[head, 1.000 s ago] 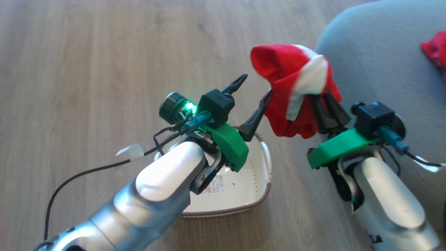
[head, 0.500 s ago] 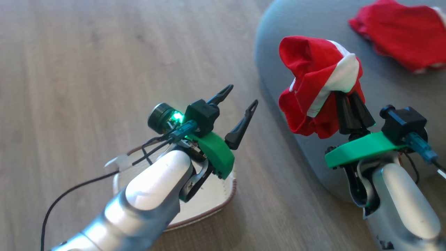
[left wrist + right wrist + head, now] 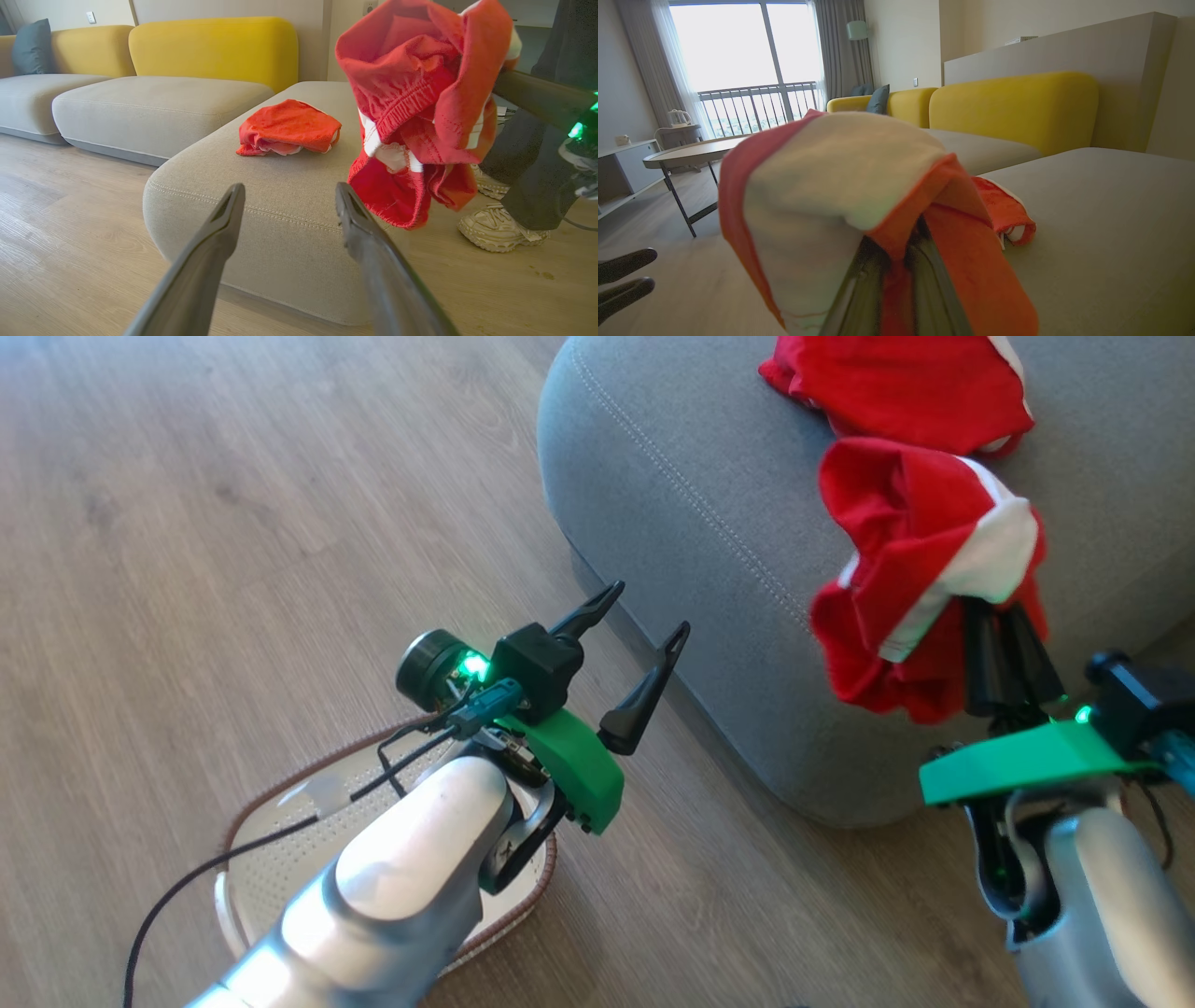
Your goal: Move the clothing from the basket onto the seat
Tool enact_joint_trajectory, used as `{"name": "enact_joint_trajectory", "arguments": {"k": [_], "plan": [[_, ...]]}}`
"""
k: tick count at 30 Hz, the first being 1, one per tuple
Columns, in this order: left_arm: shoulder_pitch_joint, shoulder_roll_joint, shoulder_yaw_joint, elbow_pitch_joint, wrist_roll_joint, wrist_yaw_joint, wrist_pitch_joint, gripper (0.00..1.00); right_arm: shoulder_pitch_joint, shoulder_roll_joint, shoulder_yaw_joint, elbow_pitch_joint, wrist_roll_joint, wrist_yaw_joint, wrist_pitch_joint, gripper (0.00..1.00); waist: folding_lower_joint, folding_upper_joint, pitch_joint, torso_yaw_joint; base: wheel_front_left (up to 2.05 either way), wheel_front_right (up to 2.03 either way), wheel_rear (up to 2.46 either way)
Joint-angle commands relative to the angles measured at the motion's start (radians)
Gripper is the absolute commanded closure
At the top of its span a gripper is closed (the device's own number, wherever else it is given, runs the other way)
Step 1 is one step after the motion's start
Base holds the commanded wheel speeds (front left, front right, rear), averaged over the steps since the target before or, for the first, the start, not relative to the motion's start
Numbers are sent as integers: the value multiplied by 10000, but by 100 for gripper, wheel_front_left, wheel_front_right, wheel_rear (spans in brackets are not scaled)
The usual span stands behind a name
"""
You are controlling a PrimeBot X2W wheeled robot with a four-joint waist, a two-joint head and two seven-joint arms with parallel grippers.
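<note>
The robot has turned toward the seat [image 3: 691, 551] since the earlier frames, so the head view has swung with it, and the held garment [image 3: 915, 551] that hung above the wood floor [image 3: 187, 523] beside the cushion is now over the cushion's near edge. The right gripper [image 3: 1001, 644] has its two dark fingers pressed together with the cloth pinched between them; the fabric is draped over the fingertips and hides them. This piece is bright red with a broad white panel and white trim, bunched into loose folds. In the left wrist view it [image 3: 416, 102] hangs clear of the grey upholstery [image 3: 280, 196] and shows a gathered, ribbed band. In the right wrist view it [image 3: 831, 186] covers the fingers from above. A second garment [image 3: 901, 387] of the same red with white edging lies crumpled on the cushion top, just beyond the held one. The left gripper [image 3: 649, 609] is spread wide and holds nothing, poised near the cushion's rounded corner. Its forearm passes above the basket [image 3: 266, 873] — cream, perforated, brown-rimmed — which stands on the floor, well apart from the clothing.
</note>
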Motion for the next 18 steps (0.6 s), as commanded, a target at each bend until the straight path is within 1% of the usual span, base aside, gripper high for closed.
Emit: {"name": "enact_joint_trajectory", "arguments": {"k": [1,5,8,14,18], "plan": [[-402,38,445,-208,96,-43,-94,0,-60,80,23,-500,-106,69,-49,100,0,0,74,-35,0,0,0],[-450,-72,511,-153,267,-184,-95,0,124,46,-435,-756,-189,69,-49,100,0,0,234,-68,0,0,0],[-467,-123,543,-158,418,-265,-95,0,-16,-46,-758,-768,-276,69,-49,100,0,0,405,-78,0,0,0],[-450,-166,523,-183,702,-249,-95,0,-1102,-392,-1331,-229,-339,69,-49,100,0,0,856,-50,0,0,0],[-599,-189,313,-292,870,-307,-89,0,-1995,-723,-1746,197,-341,69,-49,100,0,0,1414,290,0,0,0]]}}
